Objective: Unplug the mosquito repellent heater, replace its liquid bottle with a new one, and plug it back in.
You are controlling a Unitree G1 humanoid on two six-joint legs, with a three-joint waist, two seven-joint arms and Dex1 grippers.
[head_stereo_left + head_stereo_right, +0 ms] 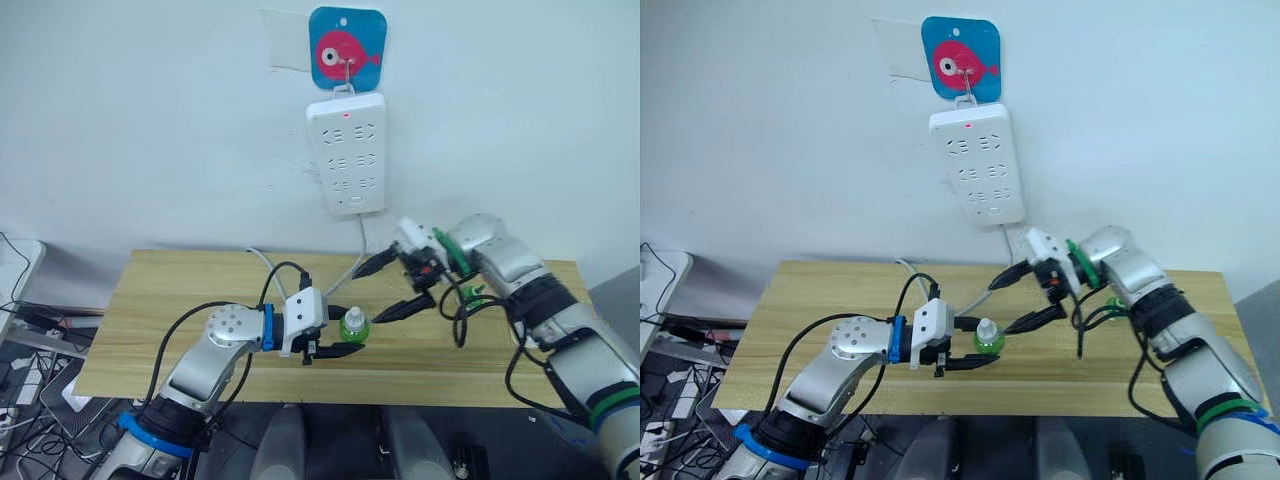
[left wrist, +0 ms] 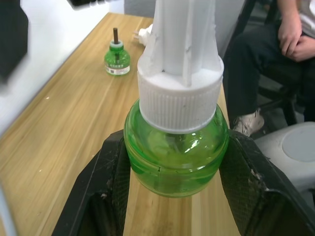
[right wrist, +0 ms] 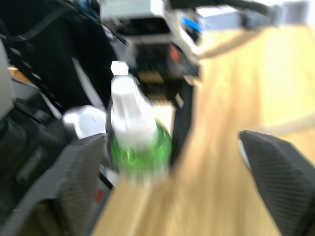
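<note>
Capped green bottle [image 2: 175,162] upright in left gripper [image 1: 338,337] clamp

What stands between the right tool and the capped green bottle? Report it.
Nothing visible. The right tool hangs open beside the green bottle, with only open air between them. The left tool clamps the bottle's body, leaving its white cap exposed.

white power strip [image 1: 346,152] on wall, fish hook [image 1: 346,49]
</note>
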